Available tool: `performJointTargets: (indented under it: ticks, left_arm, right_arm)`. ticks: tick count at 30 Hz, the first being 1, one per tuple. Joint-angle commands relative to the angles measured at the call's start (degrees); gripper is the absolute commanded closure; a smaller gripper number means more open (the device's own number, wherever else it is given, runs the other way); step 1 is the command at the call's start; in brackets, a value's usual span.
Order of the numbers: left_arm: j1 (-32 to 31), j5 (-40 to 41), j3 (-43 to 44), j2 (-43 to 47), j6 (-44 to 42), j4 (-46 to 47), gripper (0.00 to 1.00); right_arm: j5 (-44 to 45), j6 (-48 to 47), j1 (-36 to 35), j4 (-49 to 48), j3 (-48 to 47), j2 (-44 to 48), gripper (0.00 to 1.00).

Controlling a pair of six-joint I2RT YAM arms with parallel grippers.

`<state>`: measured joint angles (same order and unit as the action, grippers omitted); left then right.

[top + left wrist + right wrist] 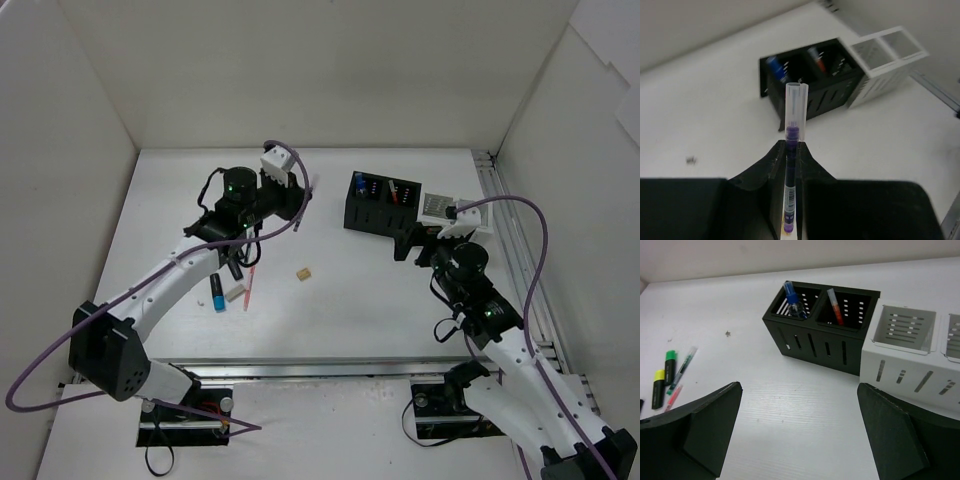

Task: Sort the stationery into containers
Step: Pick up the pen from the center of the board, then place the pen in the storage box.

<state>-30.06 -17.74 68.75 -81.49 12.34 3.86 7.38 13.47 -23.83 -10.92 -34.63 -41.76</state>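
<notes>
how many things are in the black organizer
2: a blue-capped bottle in the end compartment, a red pen in the compartment next to the white organizer. More may be hidden inside.

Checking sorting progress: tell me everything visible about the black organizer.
The black organizer looks like matte plastic, with slotted walls and two open-top compartments. It stands upright on the table, apparently touching the white organizer. One compartment holds a leaning blue-capped bottle, the other a leaning red pen. Nothing else touches it.

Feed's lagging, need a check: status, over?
Left gripper shut on pen. Right gripper open, near black organizer. Nothing seen between pen and organizer.
</notes>
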Motion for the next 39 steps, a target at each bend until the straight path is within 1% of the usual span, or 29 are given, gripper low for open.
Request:
performJointTargets:
  ticks: [1, 3, 4, 5, 7, 8, 10, 11, 13, 14, 18, 21, 22, 23, 25, 26, 27, 31, 32, 34, 35, 37, 39]
  left_arm:
    - [-0.52, -20.45, 2.61, 0.46, -10.3, 13.69, 1.0]
    - [-0.52, -23.56, 3.23, -1.03, -11.01, 15.39, 1.0]
    - [-0.52, -26.18, 4.8, -1.64, -11.63, 14.87, 1.0]
    - [-0.52, -27.34, 5.6, -2.87, -11.72, 14.17, 1.0]
    - [-0.52, -29.71, 6.74, -3.84, -11.64, 13.37, 1.0]
    - [-0.52, -29.81, 6.57, -4.2, -10.94, 13.63, 1.0]
    - [-1.05, -29.55, 5.26, -4.03, -10.15, 15.64, 1.0]
    - [-1.05, -29.55, 4.73, -3.76, -9.71, 16.26, 1.0]
    - [-1.57, -29.03, 3.76, -3.59, -9.35, 17.32, 1.0]
    - [-1.58, -28.67, 3.76, -3.58, -9.44, 17.24, 1.0]
    - [-2.8, -28.05, 3.76, -3.85, -8.91, 17.41, 1.0]
    - [-2.81, -27.26, 3.76, -4.2, -8.65, 17.41, 1.0]
    - [-3.33, -27.0, 4.02, -4.29, -8.39, 16.72, 1.0]
    - [-3.33, -27.0, 4.02, -4.29, -8.38, 16.53, 1.0]
    - [-3.94, -25.6, 3.41, -4.03, -8.73, 16.53, 1.0]
    - [-3.95, -25.33, 3.15, -3.85, -8.73, 16.71, 1.0]
    - [-4.56, -24.81, 2.88, -3.76, -8.73, 16.71, 1.0]
    - [-4.56, -24.01, 2.79, -4.02, -8.65, 15.92, 1.0]
    - [-4.56, -24.1, 2.7, -3.94, -8.39, 15.83, 1.0]
    - [-4.56, -24.45, 2.27, -3.76, -8.47, 16.18, 1.0]
    - [-4.56, -24.62, 2.09, -3.59, -8.38, 16.36, 1.0]
    - [-4.56, -24.71, 2.0, -3.5, -8.38, 16.27, 1.0]
    - [-4.56, -24.8, 1.39, -3.23, -8.3, 16.27, 1.0]
  right_arm:
    - [-5.43, 0.85, -0.07, -1.21, -5.17, -0.69, 0.02]
    - [-9.29, 0.85, -0.16, -3.05, -5.53, -1.22, 0.02]
    - [-10.62, 1.2, 0.01, -4.88, -5.1, -1.39, 0.02]
    - [-14.63, 1.46, -0.16, -6.73, -5.01, -1.83, 0.02]
    - [-19.13, 2.95, 0.02, -12.18, -6.05, -4.2, 0.02]
    - [-24.03, 3.57, -0.07, -15.68, -6.5, -5.34, 0.02]
    - [-27.22, 6.82, 0.01, -19.21, -7.81, -9.56, 0.02]
    - [-30.02, 8.05, -0.07, -22.97, -8.25, -11.05, 0.02]
    - [-31.8, 12.0, -0.25, -26.5, -9.22, -15.36, 0.02]
    - [-31.9, 13.84, -0.6, -28.87, -9.75, -18.07, 0.05]
    - [-29.79, 15.09, -1.74, -30.82, -13.35, -24.31, 0.12]
    - [-28.65, 15.79, -2.88, -33.72, -13.97, -26.44, 0.15]
    - [-28.12, 15.71, -3.58, -34.17, -14.15, -26.62, 0.16]
    - [-26.81, 15.53, -4.11, -34.43, -14.41, -26.88, 0.19]
    - [-25.75, 15.0, -4.9, -34.61, -14.67, -27.06, 0.23]
    - [-24.35, 15.0, -5.25, -34.96, -14.76, -27.15, 0.29]
    - [-23.73, 14.83, -5.34, -35.14, -14.68, -27.06, 0.32]
    - [-21.36, 14.13, -5.87, -35.23, -14.24, -26.18, 0.37]
    - [-20.31, 13.86, -6.05, -35.23, -14.15, -25.75, 0.41]
    - [-19.42, 13.68, -6.13, -35.23, -14.06, -25.3, 0.46]
    - [-19.33, 13.16, -6.31, -35.23, -14.32, -25.3, 0.51]
    - [-18.81, 12.28, -6.22, -35.23, -14.76, -25.3, 0.52]
    - [-15.83, 11.4, -6.31, -35.14, -14.67, -24.52, 0.51]
